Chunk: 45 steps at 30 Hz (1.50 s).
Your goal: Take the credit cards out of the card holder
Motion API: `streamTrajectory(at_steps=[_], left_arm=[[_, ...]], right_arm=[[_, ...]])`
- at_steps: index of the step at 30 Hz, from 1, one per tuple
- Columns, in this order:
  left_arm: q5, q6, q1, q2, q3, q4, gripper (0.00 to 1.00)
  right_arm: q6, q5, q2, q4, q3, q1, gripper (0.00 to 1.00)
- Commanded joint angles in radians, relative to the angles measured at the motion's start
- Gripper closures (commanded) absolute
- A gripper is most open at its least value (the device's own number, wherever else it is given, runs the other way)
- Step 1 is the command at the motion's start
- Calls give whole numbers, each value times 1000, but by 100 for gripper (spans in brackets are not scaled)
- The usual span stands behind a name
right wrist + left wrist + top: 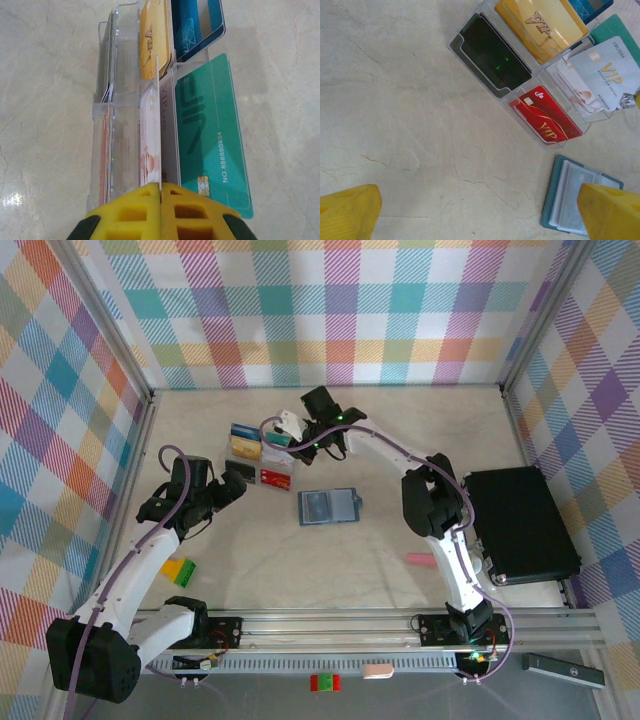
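Yellow and green blocks (180, 570) sit far left on the worktop (450, 420), next to the left arm. A bit further in, the left fingers (350, 212) are spread as wide as they go with nothing between them, hanging over bare worktop just left of a clear tray (125, 60).

The tray is split into compartments. From the left wrist you can see a black card (495, 52), a yellow card (545, 22) and a red card (547, 115) in there. There's also a blue card (195, 25) at the far corner.

The right fingers (130, 215) are pinched tight on the near edge of a grey-white card (605, 75). It's held on edge, with its far end reaching into the compartment beside the red one. A teal card (210, 135) stands in the tray's far compartment, next to the blue card.

The card holder (328, 506) is lying on the worktop a little right of the tray and nearer the arms. Its clear sleeves face up with something pale inside, and neither set of fingers is touching it. Way over on the right is a black box (520, 525).
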<state>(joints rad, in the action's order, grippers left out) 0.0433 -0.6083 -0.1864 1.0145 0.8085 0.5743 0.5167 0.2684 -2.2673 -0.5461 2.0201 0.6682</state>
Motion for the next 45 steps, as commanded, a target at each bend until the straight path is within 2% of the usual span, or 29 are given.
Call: streamTrajectory(at_steps=[1,7,12,17,22,25,32,34,38,45], left_arm=[[-7,22,14,0,-1,21,0],[-11,20,14,-2,1,22,0],[-21,17,14,-2,3,22,0],[-63,15,15,2,1,0,0],[-170,25,13,31,5,-53,0],[-222,16,7,51,10,-82,0],[-257,-45,-19,110,20,-151,0],[-264,-64,-25,130,19,-176,0],[-272,-96,-41,163,22,-212,0],[-267,-116,-63,199,40,-218,0]], right_arm=[[7,2,-16,-21,52,1,90],[-88,38,31,-47,64,1,78],[-185,41,134,-32,-12,1,74],[-371,-11,298,27,-212,0,67],[-601,-121,433,51,-434,1,64],[-698,-174,490,43,-545,1,57],[-856,-163,560,52,-722,2,35],[-885,-168,556,55,-741,7,32],[-925,-153,521,58,-744,17,33],[-946,-122,421,39,-680,34,46]])
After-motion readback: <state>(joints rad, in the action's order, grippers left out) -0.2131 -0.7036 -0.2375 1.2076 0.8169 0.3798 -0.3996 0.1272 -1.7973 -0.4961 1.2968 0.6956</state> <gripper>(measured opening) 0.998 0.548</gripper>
